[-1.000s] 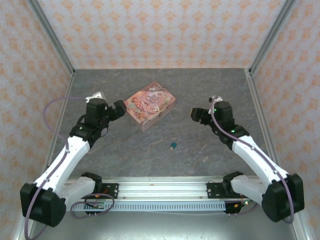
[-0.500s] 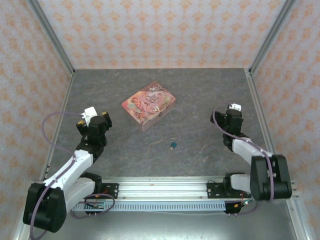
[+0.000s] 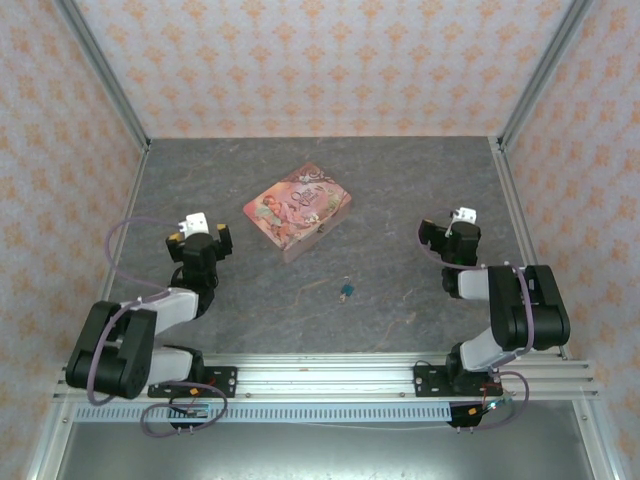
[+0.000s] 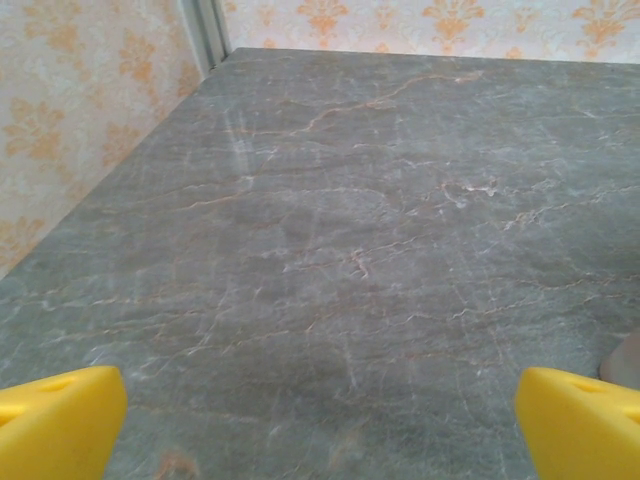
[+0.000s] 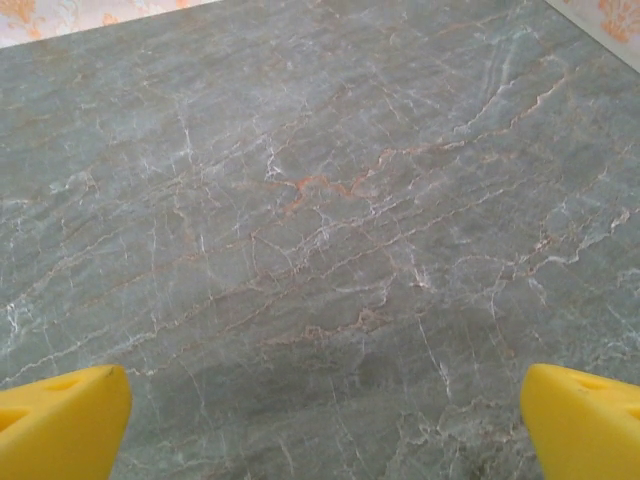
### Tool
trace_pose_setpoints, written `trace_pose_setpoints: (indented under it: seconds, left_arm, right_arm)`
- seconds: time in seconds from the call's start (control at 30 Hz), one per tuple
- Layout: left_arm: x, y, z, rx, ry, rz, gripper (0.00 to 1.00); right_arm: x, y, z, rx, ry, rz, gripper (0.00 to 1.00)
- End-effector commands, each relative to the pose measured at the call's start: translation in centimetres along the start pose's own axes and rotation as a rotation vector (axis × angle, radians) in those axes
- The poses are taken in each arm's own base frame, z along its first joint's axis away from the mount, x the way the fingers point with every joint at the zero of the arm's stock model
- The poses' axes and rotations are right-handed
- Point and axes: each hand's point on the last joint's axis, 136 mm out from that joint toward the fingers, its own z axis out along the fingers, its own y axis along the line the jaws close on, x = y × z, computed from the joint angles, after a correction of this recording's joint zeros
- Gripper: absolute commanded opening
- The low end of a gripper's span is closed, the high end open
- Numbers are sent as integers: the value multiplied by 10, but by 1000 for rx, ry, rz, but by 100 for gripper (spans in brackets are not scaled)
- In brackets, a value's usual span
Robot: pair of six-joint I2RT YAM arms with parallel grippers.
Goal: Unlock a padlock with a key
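The tiny blue-teal padlock (image 3: 346, 292) lies on the grey stone table (image 3: 400, 190), a small metal part sticking out of its far end; a separate key cannot be told apart. My left gripper (image 3: 198, 233) sits folded back at the left, well apart from the padlock. My right gripper (image 3: 447, 238) sits folded back at the right, also far from it. In the left wrist view the left gripper (image 4: 320, 440) is open, its yellow fingertips (image 4: 55, 420) wide apart over bare table. The right gripper (image 5: 320, 430) is open too, with nothing between its fingertips (image 5: 585, 420).
A pink picture-printed tin box (image 3: 297, 210) lies beyond the padlock, mid-table. Patterned walls with metal corner posts (image 3: 105, 75) close in the back and sides. A metal rail (image 3: 320, 375) runs along the near edge by the arm bases.
Both arms have pulled back from beside the pink tin and folded down toward their bases. The padlock and tin have not moved.
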Motion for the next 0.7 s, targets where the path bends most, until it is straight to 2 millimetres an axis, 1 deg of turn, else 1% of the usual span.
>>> trace_pose_setpoints:
  seconds: [0.0, 0.03, 0.07, 0.1, 0.13, 0.2, 0.67]
  left_arm:
    - [-12, -4, 15, 31, -68, -34, 100]
    - [-7, -2, 21, 22, -67, -42, 100]
    - [-8, -2, 24, 19, -70, -48, 100]
    - [-6, -2, 27, 17, -20, -41, 100]
    - [-8, -3, 32, 4, -5, -32, 100]
    - [-8, -9, 32, 17, 6, -5, 100]
    - [-8, -12, 32, 19, 6, 9, 100]
  right_arm:
    - [-17, 2, 1, -8, -52, -4, 99]
    - [-17, 2, 1, -8, -50, -5, 99]
    - [-16, 2, 2, -9, -50, -5, 99]
    - [-17, 2, 1, -9, -50, -5, 99]
    - [-17, 2, 1, -9, -51, -7, 99]
    - [-17, 2, 1, -6, -51, -6, 99]
    - [-17, 2, 1, 0, -51, -6, 99]
